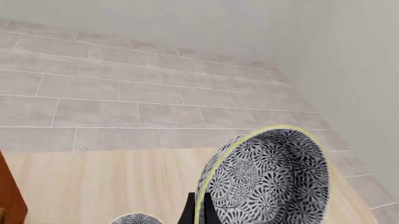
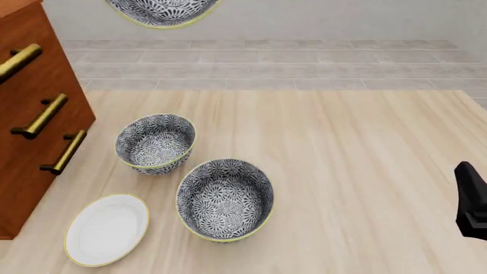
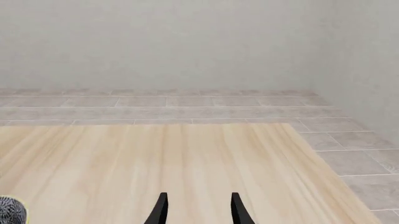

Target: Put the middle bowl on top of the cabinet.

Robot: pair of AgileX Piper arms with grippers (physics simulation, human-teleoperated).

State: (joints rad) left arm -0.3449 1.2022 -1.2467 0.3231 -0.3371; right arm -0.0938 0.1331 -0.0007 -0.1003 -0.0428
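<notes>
Middle bowl (image 2: 161,12) aloft, beside cabinet (image 2: 34,114)

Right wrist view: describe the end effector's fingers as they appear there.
The right end effector shows two slim, matte black fingers, tapering upward to narrow tips, plain with no markings or cables visible. In the front view the same arm appears as a blocky black shape at the edge.

A cabinet (image 2: 34,108) stands at the left edge of the surface (image 2: 357,171). Just right of it sit two bowls, one bowl (image 2: 155,143) behind and left of the other (image 2: 225,199). A plate (image 2: 106,229) lies front-left of them. The middle bowl (image 2: 161,12) hangs high above, near the cabinet's top.
</notes>
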